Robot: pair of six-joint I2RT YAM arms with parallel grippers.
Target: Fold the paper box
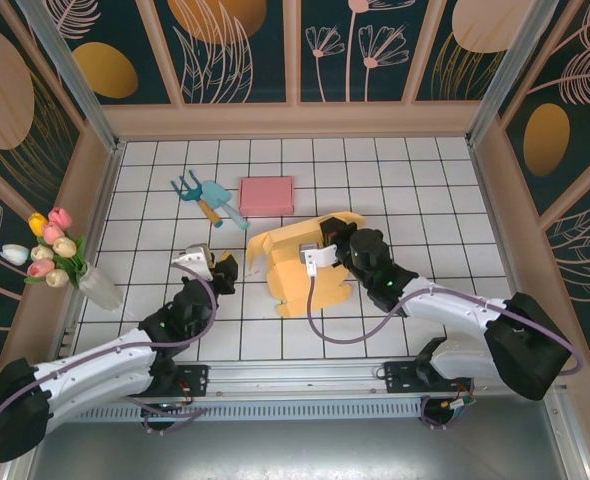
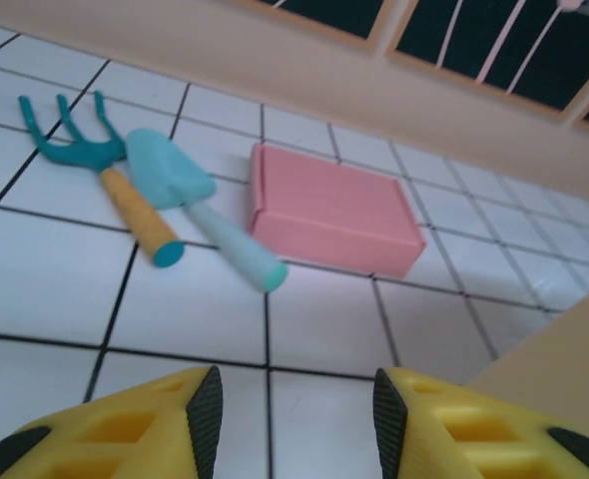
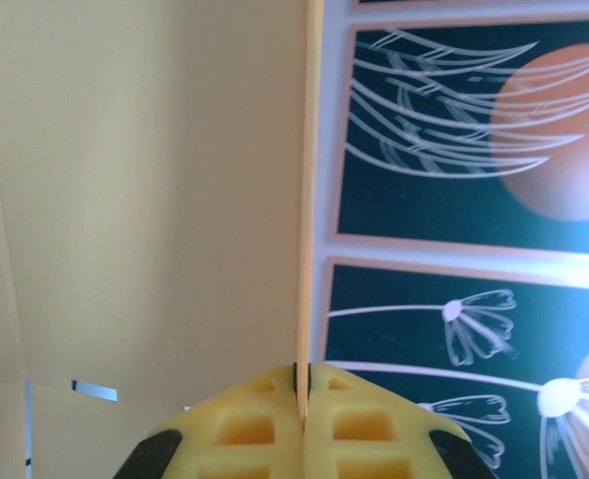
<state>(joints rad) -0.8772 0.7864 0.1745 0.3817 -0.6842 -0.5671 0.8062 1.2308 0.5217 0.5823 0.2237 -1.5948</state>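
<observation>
The paper box [image 1: 293,268] is a pale yellow, partly folded cardboard blank lying mid-table, with one panel raised at its far right. My right gripper [image 1: 328,236] is shut on that raised panel. In the right wrist view the gripper [image 3: 303,387] pinches the panel's thin edge [image 3: 305,200], and the broad yellow face [image 3: 145,200] stands to its left. My left gripper [image 1: 226,272] hovers just left of the box, open. Between its fingers [image 2: 296,411] there is nothing but bare tile, and a corner of the box [image 2: 564,349] shows at the right.
A closed pink box [image 1: 267,195] [image 2: 334,210] lies behind the yellow one. Left of it are a teal garden fork [image 2: 95,170] and a light blue trowel [image 2: 190,200]. A vase of tulips [image 1: 70,262] stands at the left wall. Patterned walls enclose the tiled table.
</observation>
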